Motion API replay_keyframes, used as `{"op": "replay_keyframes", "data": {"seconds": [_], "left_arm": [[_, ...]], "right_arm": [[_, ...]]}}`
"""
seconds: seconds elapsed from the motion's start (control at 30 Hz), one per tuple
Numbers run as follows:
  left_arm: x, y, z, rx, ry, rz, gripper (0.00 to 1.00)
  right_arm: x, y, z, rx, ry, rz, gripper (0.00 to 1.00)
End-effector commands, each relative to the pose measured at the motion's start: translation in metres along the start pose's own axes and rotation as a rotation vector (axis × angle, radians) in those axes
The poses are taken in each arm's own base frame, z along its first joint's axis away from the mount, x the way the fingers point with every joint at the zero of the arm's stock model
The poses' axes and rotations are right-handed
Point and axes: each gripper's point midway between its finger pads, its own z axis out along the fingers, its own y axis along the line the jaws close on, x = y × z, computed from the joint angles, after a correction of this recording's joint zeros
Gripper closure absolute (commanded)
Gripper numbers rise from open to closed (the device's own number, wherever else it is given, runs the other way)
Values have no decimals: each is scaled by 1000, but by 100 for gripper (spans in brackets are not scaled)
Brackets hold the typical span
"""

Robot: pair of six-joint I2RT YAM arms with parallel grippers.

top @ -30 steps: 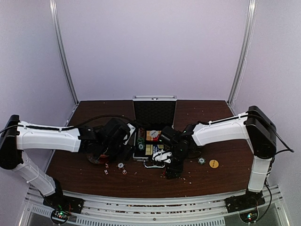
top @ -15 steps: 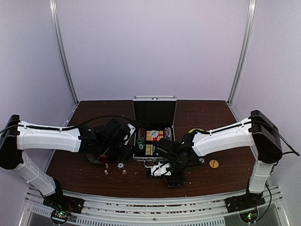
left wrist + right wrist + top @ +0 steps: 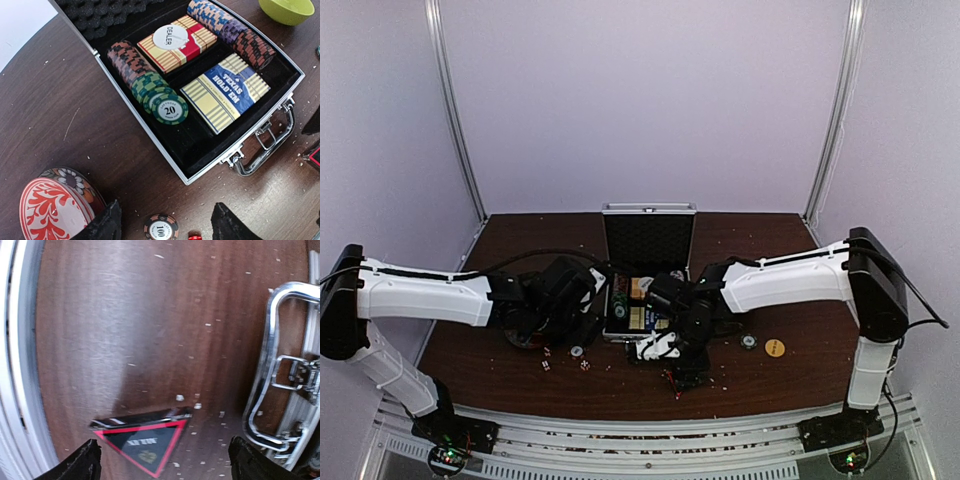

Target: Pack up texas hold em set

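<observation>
Swung back beside the case, right gripper now wider, empty, straddling the triangular button; left gripper half-open, empty.

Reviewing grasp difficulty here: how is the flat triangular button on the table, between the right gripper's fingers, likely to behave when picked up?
The triangular button looks thin and rigid, lying flat on the table, so fingers may struggle to get under its edge. Its glossy face suggests it could slide rather than lift. It probably won't roll. The right gripper stands open around it.
</observation>
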Motion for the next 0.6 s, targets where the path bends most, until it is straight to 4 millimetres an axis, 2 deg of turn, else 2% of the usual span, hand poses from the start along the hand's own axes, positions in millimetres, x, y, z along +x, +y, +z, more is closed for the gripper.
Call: {"op": "replay_keyframes", "data": {"seconds": [0.0,0.13,0.23,0.4,0.57], "left_arm": [[-7,0,-5,11,-34,-22,37],[-9,-2,-3,16,-29,-17,37],[-9,-4,-1,22,-25,-16,37],[-10,-5,-2,26,-27,-17,37],[-10,-3,-3,21,-28,-16,37]], "right_arm": [[-5,21,-1,-111,-19,102,11],[-8,8,0,-33,-42,226,11],[-6,8,6,-27,-35,276,10],[4,12,19,21,16,255,7],[7,14,22,50,39,239,9]]}}
